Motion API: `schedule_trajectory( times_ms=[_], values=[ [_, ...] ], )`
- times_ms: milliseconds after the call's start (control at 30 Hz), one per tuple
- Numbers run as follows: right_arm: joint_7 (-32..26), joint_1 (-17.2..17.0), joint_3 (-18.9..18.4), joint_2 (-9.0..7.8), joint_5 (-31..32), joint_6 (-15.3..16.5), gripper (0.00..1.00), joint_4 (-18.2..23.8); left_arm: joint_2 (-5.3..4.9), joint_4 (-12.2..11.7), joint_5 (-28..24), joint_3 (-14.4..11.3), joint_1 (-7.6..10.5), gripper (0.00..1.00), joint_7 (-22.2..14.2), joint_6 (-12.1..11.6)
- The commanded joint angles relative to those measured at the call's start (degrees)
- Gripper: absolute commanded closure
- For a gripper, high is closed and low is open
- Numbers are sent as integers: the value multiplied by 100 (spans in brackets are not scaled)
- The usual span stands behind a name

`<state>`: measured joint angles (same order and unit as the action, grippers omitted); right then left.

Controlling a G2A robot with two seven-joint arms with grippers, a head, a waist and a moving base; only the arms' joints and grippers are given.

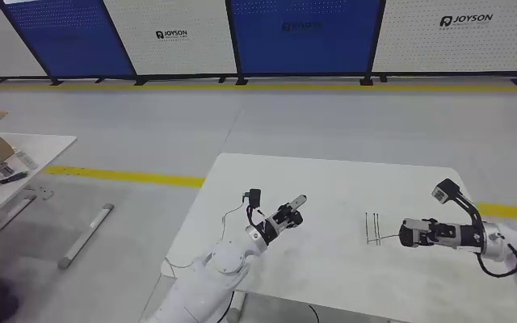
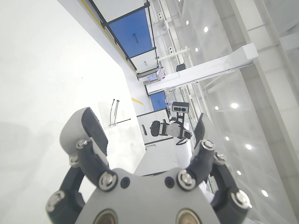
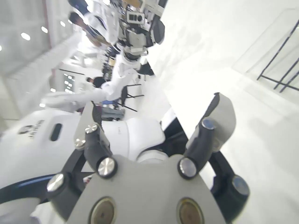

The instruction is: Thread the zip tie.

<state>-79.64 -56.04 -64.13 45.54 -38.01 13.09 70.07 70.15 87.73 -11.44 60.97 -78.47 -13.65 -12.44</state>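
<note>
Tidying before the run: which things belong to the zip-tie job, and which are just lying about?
Job: zip ties; left gripper; right gripper; table.
Lying about: floor pole; side table; wall panels.

A white table [image 1: 339, 266] with rounded corners stands on a grey floor [image 1: 161, 137]. Four thin black zip ties [image 1: 376, 228] lie flat on the tabletop, toward the robot's right side. Three lie side by side and parallel, running away from the robot. The fourth lies crosswise at their near ends, stretching off to the right. A faint clear sheet [image 3: 268, 47] seems to lie under them, its edges hard to make out.
</note>
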Motion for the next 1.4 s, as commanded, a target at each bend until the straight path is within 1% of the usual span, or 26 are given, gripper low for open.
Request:
schedule_trajectory(
  times_ms=[0,67,133,233,267,333,733,767,800,833,900,933,1000,1067,1167,1233,1267,1300,1367],
  values=[
    [0,100,150,-47,-648,-171,0,-170,0,0,0,0,0,0,0,0],
    [0,217,362,-91,-1032,-258,0,-451,0,0,0,0,0,0,0,0],
    [0,376,617,-124,-1212,-307,0,-681,0,0,0,0,0,0,0,0],
    [0,633,914,-130,-1276,-410,0,-1113,0,0,0,0,0,0,0,0],
    [0,766,1058,-114,-1220,-501,0,-1314,0,0,0,0,0,0,0,0],
    [0,905,1255,-73,-1265,-551,0,-1393,0,0,0,0,0,0,0,0],
    [0,905,1255,-73,-1265,-551,0,-1393,0,0,0,0,0,0,0,0],
    [404,941,1196,-93,-1081,-472,0,-1536,0,0,0,0,0,0,0,0],
    [767,956,1169,-106,-875,-409,0,-1573,0,0,0,0,0,0,0,0],
    [1519,857,1187,-127,-388,-488,0,-1289,0,0,0,0,0,0,0,0],
    [2092,734,1096,-196,36,-866,0,-979,0,0,0,0,0,0,0,0],
    [2369,643,1028,-245,276,-1143,0,-818,0,0,0,0,0,0,0,0],
    [2686,522,919,-308,559,-1484,0,-550,0,0,0,0,0,0,0,0],
    [2737,377,816,-372,774,-1792,0,-351,0,0,0,0,0,0,0,0],
    [2855,284,755,-413,1094,-2164,0,-174,0,0,0,0,0,0,0,0],
    [2732,293,812,-402,1242,-2306,0,-116,0,0,0,0,0,0,0,0],
    [2519,347,878,-386,1312,-2386,0,-131,0,0,0,0,0,0,0,0],
    [2378,405,925,-371,1360,-2418,0,-171,0,0,0,0,0,0,0,0],
    [2378,405,925,-371,1360,-2418,0,-171,0,0,0,0,0,0,0,0]
  ],
)
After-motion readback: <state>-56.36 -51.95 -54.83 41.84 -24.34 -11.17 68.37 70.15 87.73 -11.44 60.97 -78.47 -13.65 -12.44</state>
